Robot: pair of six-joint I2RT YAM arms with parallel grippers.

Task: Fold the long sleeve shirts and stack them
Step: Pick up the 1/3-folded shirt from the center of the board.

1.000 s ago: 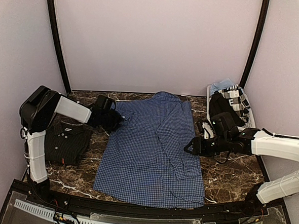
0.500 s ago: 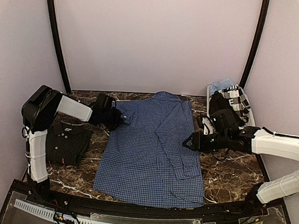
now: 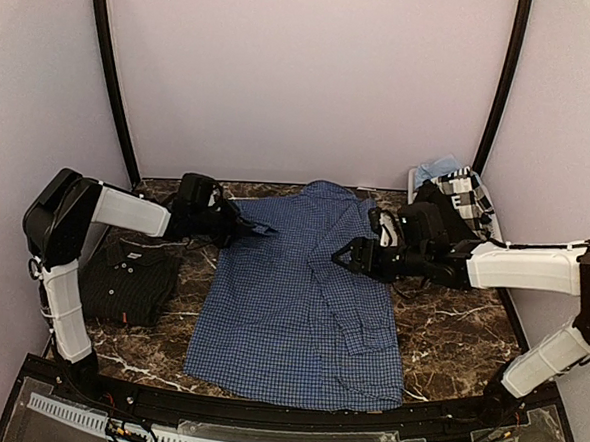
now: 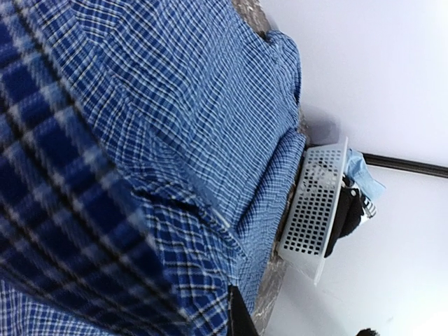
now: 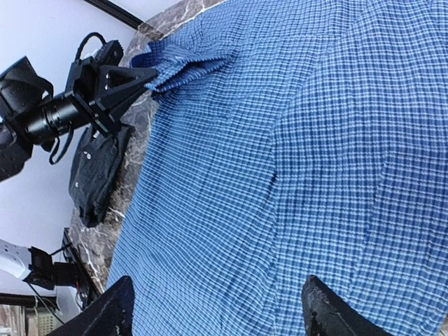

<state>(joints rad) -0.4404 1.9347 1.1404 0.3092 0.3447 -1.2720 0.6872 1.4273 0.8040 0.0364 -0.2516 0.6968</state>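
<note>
The blue checked long sleeve shirt (image 3: 289,311) lies spread flat in the middle of the marble table. My left gripper (image 3: 262,229) is shut on its upper left edge, and the pinched cloth (image 5: 183,68) stands raised off the table. In the left wrist view the blue shirt (image 4: 175,119) fills the left half of the frame, with one dark fingertip (image 4: 239,316) at the bottom. My right gripper (image 3: 347,256) hovers open over the shirt's right half; its fingertips (image 5: 115,308) stand wide apart above flat blue cloth (image 5: 280,161). The near-black shirt (image 3: 131,279) lies folded at the left.
A white slatted basket (image 3: 415,188) stands at the back right with dark and striped clothes (image 3: 458,206) in it. In the left wrist view the basket (image 4: 315,203) sits just past the shirt's far edge. Black frame posts run up both back corners.
My left gripper shut on the blue shirt's upper left edge and drew it a little up and right. My right gripper moved left and back over the shirt and opened wider.
</note>
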